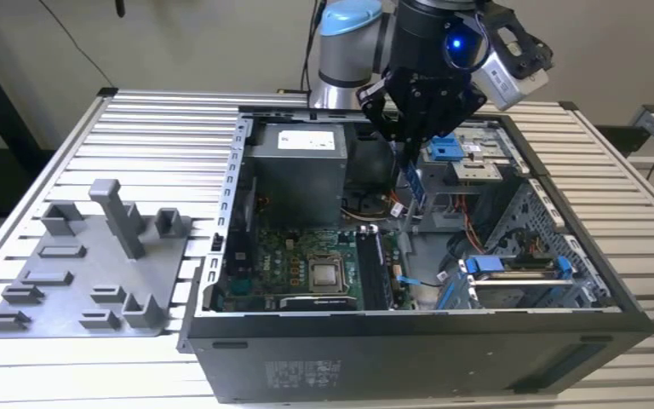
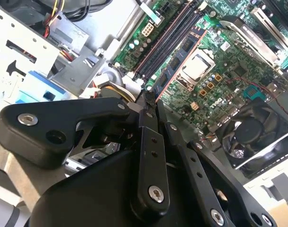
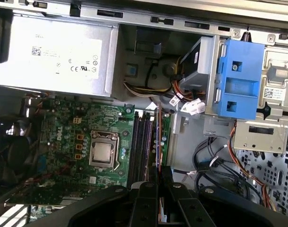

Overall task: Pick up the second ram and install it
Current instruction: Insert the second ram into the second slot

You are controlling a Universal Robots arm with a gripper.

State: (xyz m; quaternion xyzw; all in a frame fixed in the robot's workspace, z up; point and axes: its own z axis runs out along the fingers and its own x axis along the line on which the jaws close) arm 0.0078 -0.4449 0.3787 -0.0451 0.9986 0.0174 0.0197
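Exterior view: 1 robot arm [image 1: 344, 34] and 1 black gripper [image 1: 412, 145]. 1 open black metal computer case [image 1: 418, 362] sits on a slatted aluminium bench [image 1: 134, 119]. 1 flat grey plastic tray [image 1: 170, 273] w/ blocks and a post lies beside the case, on the exterior view's left.

Inside the case:
- 1 green motherboard [image 1: 287, 256]
- 1 square silver CPU socket [image 1: 327, 274]
- 1 grey boxy power supply [image 1: 299, 170]
- 2 blue plastic drive brackets, one by the gripper [image 1: 446, 146], the other bracket [image 1: 486, 266] nearer the case front

The 2 fingers [image 3: 166, 177] are clenched on the second ram [image 1: 415, 183], a thin flat dark circuit-board stick; 1 such stick is held. It hangs about level at the fingertips, w/ its middle pinched between them. It is over the case opening, between the power supply and the nearer blue bracket. It looks clear of the motherboard, not in a slot.

In the first wrist view the second ram shows edge-on as a thin line running out from between the fingers. It lies just beside the row of dark memory slots [image 3: 140, 146], on the side away from the CPU socket. Slot count is hard to tell. In the second wrist view the stick again runs edge-on from the fingertips along the slots, w/ 1 black fan [image 2: 250, 137] off to one side.
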